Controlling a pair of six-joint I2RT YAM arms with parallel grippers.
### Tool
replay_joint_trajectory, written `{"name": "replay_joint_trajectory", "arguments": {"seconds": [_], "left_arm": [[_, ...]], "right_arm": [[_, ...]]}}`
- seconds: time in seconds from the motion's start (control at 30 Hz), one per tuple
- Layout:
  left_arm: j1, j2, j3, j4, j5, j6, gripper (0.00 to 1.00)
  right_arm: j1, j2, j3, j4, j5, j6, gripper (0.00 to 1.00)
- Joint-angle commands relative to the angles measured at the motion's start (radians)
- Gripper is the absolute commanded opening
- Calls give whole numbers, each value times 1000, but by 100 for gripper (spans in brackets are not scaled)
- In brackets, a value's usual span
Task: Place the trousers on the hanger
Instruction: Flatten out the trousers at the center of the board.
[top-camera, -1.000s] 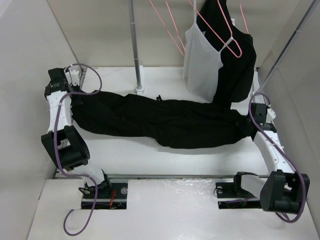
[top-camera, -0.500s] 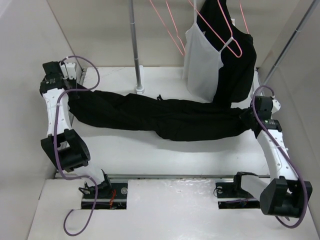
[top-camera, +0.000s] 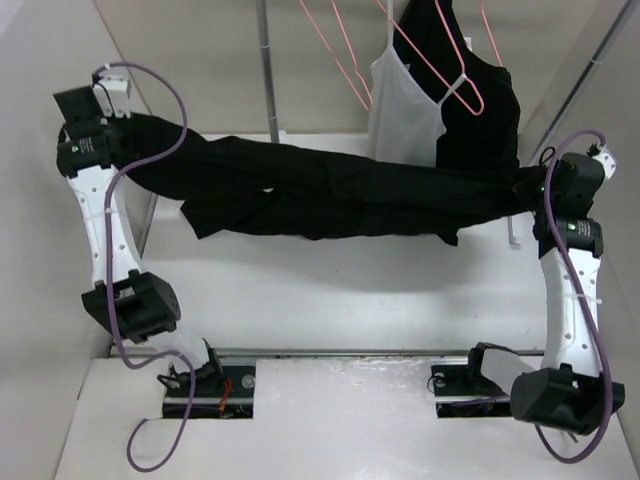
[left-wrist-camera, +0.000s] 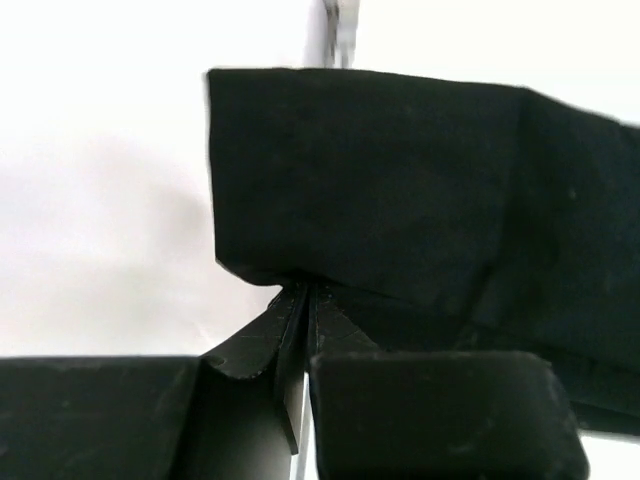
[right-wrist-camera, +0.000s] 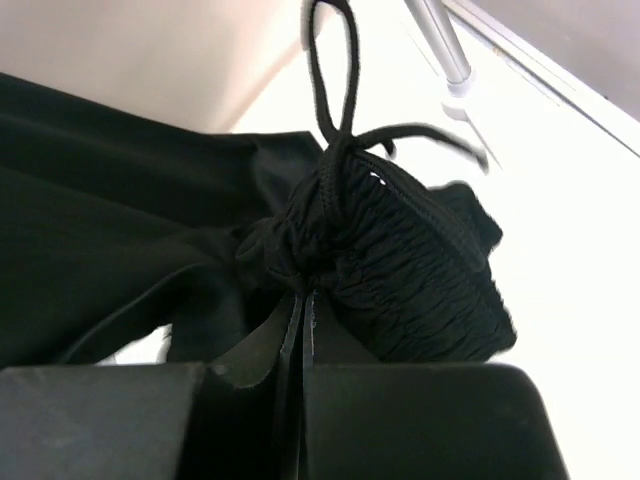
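Observation:
The black trousers (top-camera: 330, 195) hang stretched in the air between my two grippers, sagging in the middle above the white table (top-camera: 330, 300). My left gripper (top-camera: 132, 126) is raised at the far left, shut on a leg end (left-wrist-camera: 400, 200), with its jaws (left-wrist-camera: 305, 295) pinched together on the fabric. My right gripper (top-camera: 532, 190) is raised at the far right, shut on the gathered elastic waistband (right-wrist-camera: 420, 270) with its drawstring, its jaws (right-wrist-camera: 303, 290) closed. An empty pink wire hanger (top-camera: 338, 55) hangs at the back, above the trousers' middle.
A white camisole (top-camera: 405, 110) on another pink hanger and a black top (top-camera: 480, 120) hang at the back right. A metal rack pole (top-camera: 268, 70) stands behind the trousers, and a slanted pole (top-camera: 580, 85) at the right. White walls close in on both sides.
Both arms have risen and moved back and outward, lifting the trousers off the table and pulling them taut. Both grips have held.

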Motion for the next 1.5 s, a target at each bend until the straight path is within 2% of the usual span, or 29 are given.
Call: {"name": "replay_joint_trajectory", "arguments": {"seconds": [0.0, 0.03, 0.13, 0.17, 0.2, 0.23, 0.27, 0.3, 0.33, 0.37, 0.4, 0.5, 0.7, 0.9, 1.0, 1.13, 1.3, 1.47], "left_arm": [[13, -91, -213, 3, -49, 53, 0], [13, -122, -365, 15, -66, 67, 0], [36, -234, -570, 37, -123, 133, 0], [45, -273, -689, 37, -143, 154, 0], [45, -287, -744, 37, -166, 170, 0], [45, -298, -800, 46, -186, 193, 6], [45, -298, -847, 46, -198, 193, 31], [45, -310, -930, 57, -219, 202, 46], [45, -323, -961, 57, -220, 202, 55], [45, -323, -984, 57, -220, 202, 61], [45, -338, -1010, 57, -220, 202, 73], [45, -354, -974, 46, -209, 202, 80], [45, -229, -765, -38, -154, 116, 80], [-139, -150, -731, -29, -143, 79, 83], [-180, -76, -649, -43, -192, 47, 86], [-180, 15, -546, -106, -239, 21, 86], [-206, -10, -616, -106, -261, 44, 86], [-216, -90, -837, -5, -335, 67, 86]], "right_arm": [[-20, -60, -39, -24, -4, 9, 0], [-29, -79, -67, -57, 13, 30, 0], [-53, -181, -203, -147, 23, 89, 2], [-53, -209, -245, -160, 23, 107, 10], [-53, -234, -326, -170, 23, 130, 19], [-53, -269, -363, -179, 33, 181, 55], [-53, -280, -398, -179, 33, 202, 72], [-53, -291, -456, -188, 33, 221, 84], [-53, -291, -476, -188, 33, 233, 99], [-53, -302, -489, -188, 33, 233, 99], [-53, -302, -489, -188, 65, 233, 99], [-53, -266, -468, -179, 111, 201, 99], [-53, -182, -432, -136, 150, 173, 99], [-62, -136, -483, -48, 65, 150, 95], [-62, -102, -492, -24, 35, 150, 92], [-62, -90, -530, -10, 13, 196, 92], [-62, -117, -590, -1, 13, 206, 92], [-62, -118, -644, 36, -17, 238, 92]]}}
